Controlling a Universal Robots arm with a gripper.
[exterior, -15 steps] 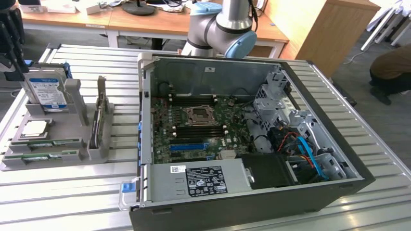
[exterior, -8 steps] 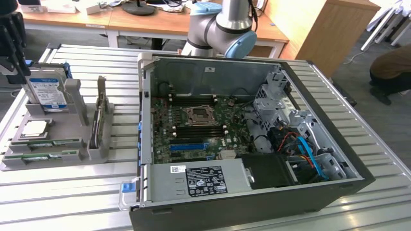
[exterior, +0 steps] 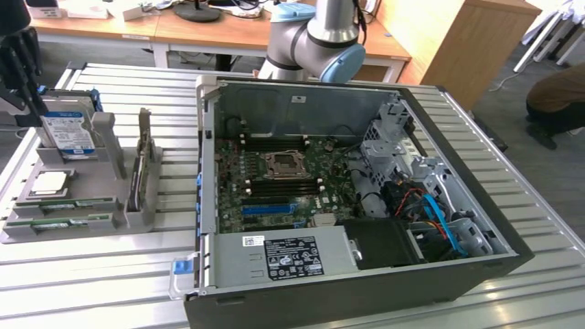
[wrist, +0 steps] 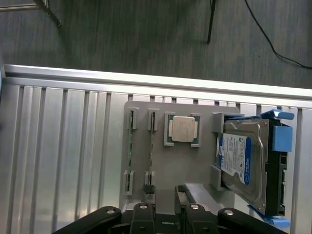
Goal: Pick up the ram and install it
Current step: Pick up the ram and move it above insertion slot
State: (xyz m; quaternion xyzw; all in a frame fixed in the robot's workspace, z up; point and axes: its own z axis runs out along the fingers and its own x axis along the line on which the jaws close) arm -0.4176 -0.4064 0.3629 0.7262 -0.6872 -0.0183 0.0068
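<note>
Two ram sticks (exterior: 78, 203) stand on edge in the slots of a grey parts holder (exterior: 137, 219) at the exterior view's left, beside the open PC case. In the wrist view they are two thin green strips, one (wrist: 130, 146) and the other (wrist: 151, 146). My gripper (wrist: 165, 192) hangs above the holder, its fingers apart with nothing between them. It is the dark shape (exterior: 26, 96) at the exterior view's left edge. The motherboard (exterior: 274, 178) lies bare inside the case, with dark memory slots (exterior: 279, 184) beside the CPU socket.
The holder also carries a hard drive (exterior: 68, 133), a CPU (wrist: 182, 129) and an upright expansion card (exterior: 142, 157). The case walls (exterior: 208, 157) rise around the motherboard. A blue slot (exterior: 268, 207) lies near the power supply (exterior: 283, 257). A person (exterior: 557, 96) sits at the exterior view's right.
</note>
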